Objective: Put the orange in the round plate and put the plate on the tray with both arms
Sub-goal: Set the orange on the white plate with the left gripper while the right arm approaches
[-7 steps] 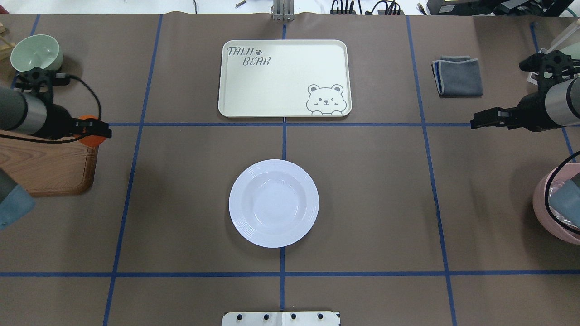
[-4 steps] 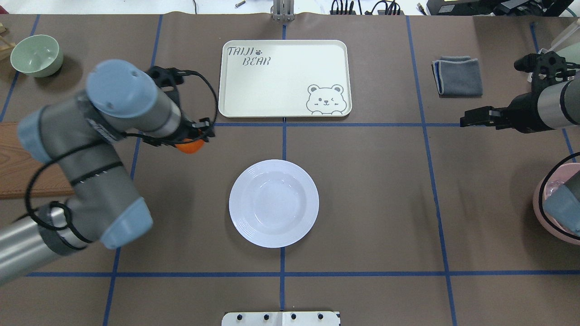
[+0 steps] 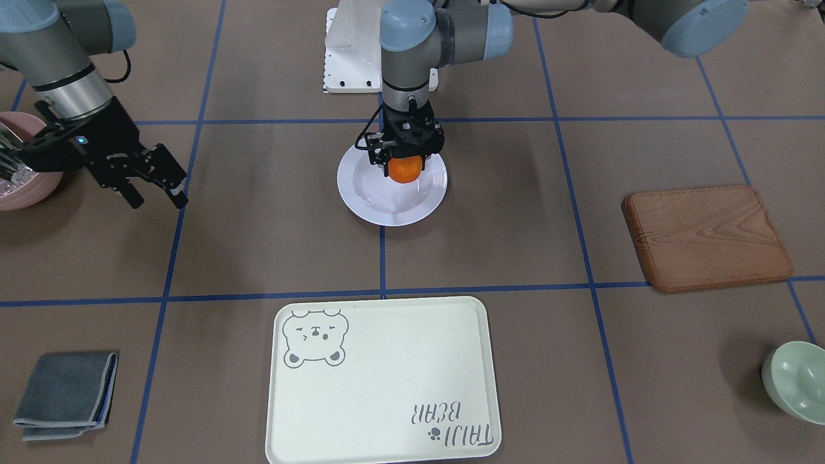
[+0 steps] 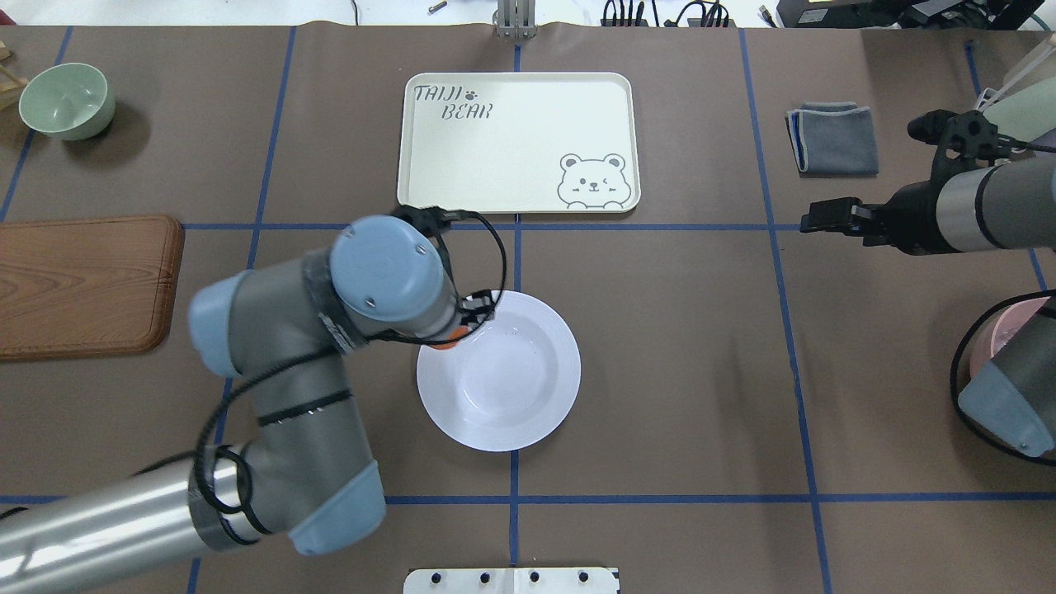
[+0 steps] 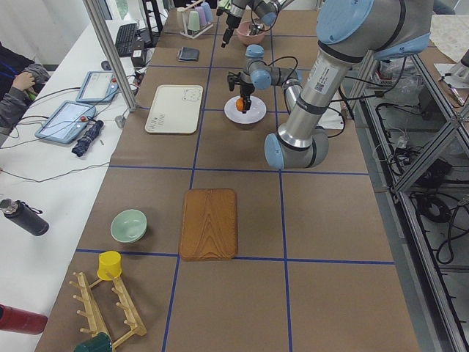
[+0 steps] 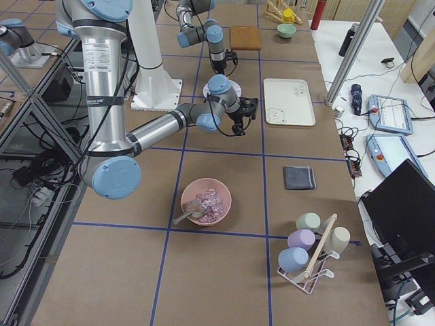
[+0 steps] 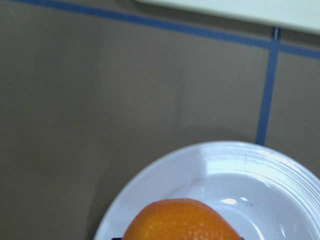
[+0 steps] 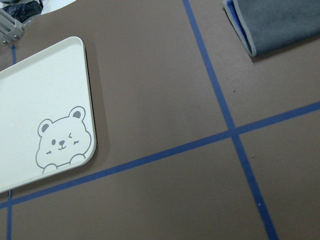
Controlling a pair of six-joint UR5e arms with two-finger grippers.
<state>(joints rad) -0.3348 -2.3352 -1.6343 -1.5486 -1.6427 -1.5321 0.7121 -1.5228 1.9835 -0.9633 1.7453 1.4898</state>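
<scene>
The orange [image 3: 405, 170] hangs just above the round plate [image 3: 387, 207], with my left gripper [image 3: 405, 164] shut on it. In the overhead view only a sliver of the orange [image 4: 445, 345] shows under the left wrist, at the left inner rim of the plate [image 4: 511, 388]. The left wrist view has the orange [image 7: 182, 220] low in frame, over the plate [image 7: 265, 185]. The tray [image 4: 516, 140] lies bare beyond the plate. My right gripper [image 3: 160, 201] hovers open and holds nothing, well off to the plate's right, its fingers pointing towards the table's middle.
A wooden board [image 4: 82, 285] lies at the left and a pale green bowl [image 4: 66, 99] at the far left corner. A folded grey cloth [image 4: 833, 136] sits right of the tray. A pink bowl [image 6: 206, 202] with clear pieces stands under the right arm.
My left arm has swung right from the wooden board, carrying the orange to above the plate's left side. My right gripper has crept a little towards the middle.
</scene>
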